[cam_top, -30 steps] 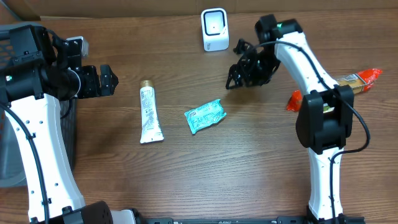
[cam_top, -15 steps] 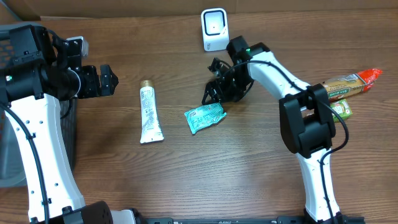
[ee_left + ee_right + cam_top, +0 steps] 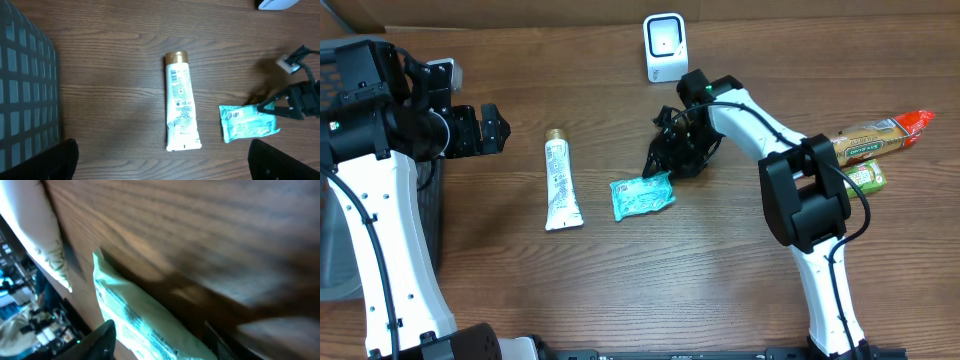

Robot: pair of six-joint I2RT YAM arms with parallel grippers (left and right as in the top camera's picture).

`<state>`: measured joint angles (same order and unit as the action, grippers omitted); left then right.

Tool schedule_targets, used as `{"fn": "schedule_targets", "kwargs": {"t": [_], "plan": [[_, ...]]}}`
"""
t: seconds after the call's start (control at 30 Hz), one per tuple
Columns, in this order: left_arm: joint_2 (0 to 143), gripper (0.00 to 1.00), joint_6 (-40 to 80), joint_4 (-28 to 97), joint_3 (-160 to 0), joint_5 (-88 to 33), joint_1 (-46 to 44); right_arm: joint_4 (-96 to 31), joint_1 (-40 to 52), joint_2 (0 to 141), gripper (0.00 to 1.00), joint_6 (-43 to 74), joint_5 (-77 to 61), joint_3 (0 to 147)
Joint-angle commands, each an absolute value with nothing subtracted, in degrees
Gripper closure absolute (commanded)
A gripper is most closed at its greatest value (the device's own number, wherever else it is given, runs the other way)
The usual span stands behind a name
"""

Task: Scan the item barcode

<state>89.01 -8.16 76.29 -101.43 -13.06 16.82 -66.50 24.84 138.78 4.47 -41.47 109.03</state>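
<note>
While the right tool (image 3: 658,168) stands tipped down onto the far right corner of the teal packet (image 3: 642,195), the wrist view shows a dark finger on either side of that edge, though I cannot tell whether they pinch the film or only bracket it. The packet lies flat near the middle of the bench (image 3: 650,290), a little toward the far edge. It looks light, soft and crinkly, likely slick, and would probably sag or swing from a corner grip. The flat sealed border is the sensible hold, as the limp middle gives little to bite on. I cannot make out a barcode on it. The white scanner (image 3: 665,47) stands at the middle of the far edge, with only bare wood between it and the packet, so a short lift has room. A white tube (image 3: 560,183) lies well apart toward the left edge, and snack bars (image 3: 875,135) sit by the right edge. The left tool (image 3: 492,128) hangs spread wide and empty near the left edge, beside a basket (image 3: 25,95).
</note>
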Motion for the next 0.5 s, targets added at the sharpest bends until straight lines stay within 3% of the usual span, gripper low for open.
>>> {"fn": "schedule_targets", "kwargs": {"t": [0.0,0.07,0.2,0.33,0.47], "plan": [[89.3,0.01,-9.6,76.2,-102.0,-12.9,16.8,-66.2,26.3,140.9,0.46,9.7,-36.9,107.3],[89.3,0.0,-9.6,76.2,-102.0,-12.9,16.8,-65.8,26.3,140.9,0.51,10.5,-36.5,107.3],[89.3,0.0,-9.6,76.2,-102.0,-12.9,16.8,-63.9,26.3,140.9,0.76,12.3,-36.2,107.2],[89.3,0.01,-9.6,76.2,-102.0,-12.9,16.8,-60.4,26.4,140.9,0.94,13.8,-36.3,107.3],[89.3,0.0,-9.7,76.2,-102.0,-12.9,16.8,-57.3,26.3,140.9,0.96,13.8,-39.3,107.5]]}}
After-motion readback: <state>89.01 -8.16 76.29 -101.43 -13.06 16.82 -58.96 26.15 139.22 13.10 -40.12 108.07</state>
